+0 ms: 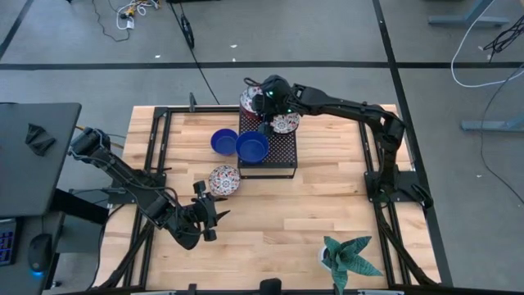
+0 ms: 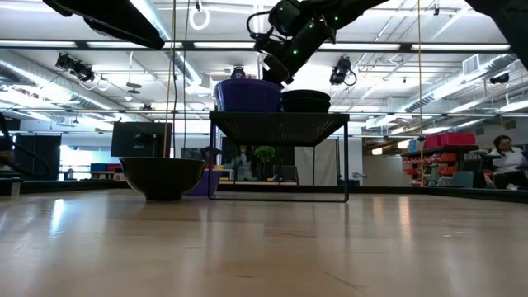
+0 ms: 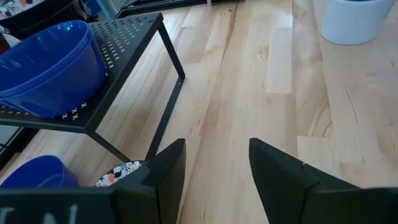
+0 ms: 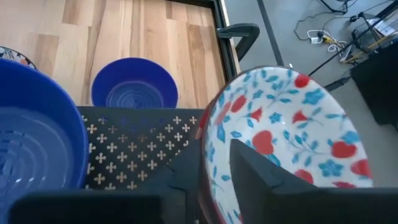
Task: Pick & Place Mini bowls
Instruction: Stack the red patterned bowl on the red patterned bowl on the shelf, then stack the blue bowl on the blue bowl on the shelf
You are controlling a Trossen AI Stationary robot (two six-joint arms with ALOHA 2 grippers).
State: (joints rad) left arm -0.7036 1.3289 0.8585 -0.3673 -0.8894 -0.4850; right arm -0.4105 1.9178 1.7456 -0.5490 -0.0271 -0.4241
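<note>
- Now the right gripper was opening around the rim of a floral mini bowl, above the far edge of the black perforated rack.
- On that rack stood a blue mini bowl.
- Left gripper, fingers apart, waited near the rack's front.

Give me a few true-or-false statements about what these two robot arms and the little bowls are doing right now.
1. The right tool is opening around the rim of a floral bowl. True.
2. The left tool is holding a blue bowl. False: its fingers are open and empty over the table.
3. A blue bowl sits on top of the black rack. True.
4. The potted plant stands on the rack. False: it stands on the table near the front edge, far from the rack.
5. A floral bowl rests on the table beside the rack. True.
</note>
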